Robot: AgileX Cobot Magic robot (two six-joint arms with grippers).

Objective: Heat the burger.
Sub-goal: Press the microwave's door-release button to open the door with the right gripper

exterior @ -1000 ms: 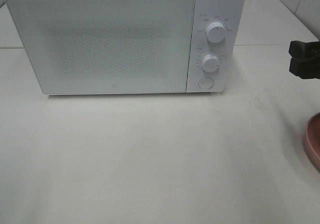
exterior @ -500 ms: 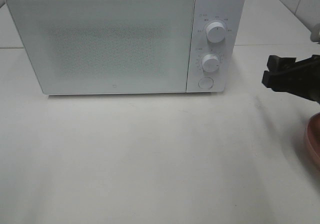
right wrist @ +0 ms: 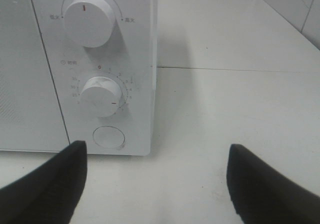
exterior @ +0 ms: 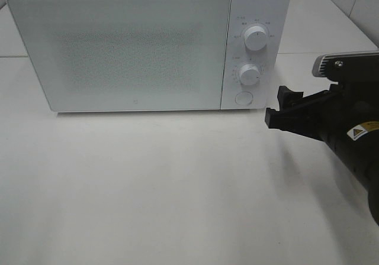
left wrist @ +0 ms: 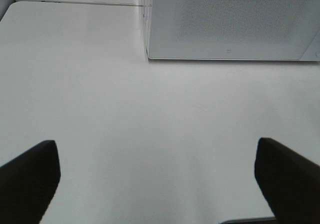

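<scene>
The burger is out of view in every frame. A white microwave [exterior: 118, 52] stands at the back of the table with its door shut. Its panel has an upper knob [exterior: 255, 38], a lower knob [exterior: 249, 74] and a round button [exterior: 242, 98]. My right gripper [exterior: 277, 106] is open and empty, just right of the panel at button height, apart from it. The right wrist view shows its fingers [right wrist: 50, 184] wide apart before the lower knob [right wrist: 102, 96] and button [right wrist: 108, 137]. My left gripper [left wrist: 157, 184] is open and empty over bare table, in front of the microwave [left wrist: 230, 19].
The white table [exterior: 166, 188] stretches in front of the microwave. A tiled wall [exterior: 361, 5] rises at the back right. My right arm [exterior: 355, 141] fills the right side of the high view.
My right arm has swung in from the right edge toward the microwave's control panel, and it now covers the pink plate that showed at the right edge. The microwave has not changed.
</scene>
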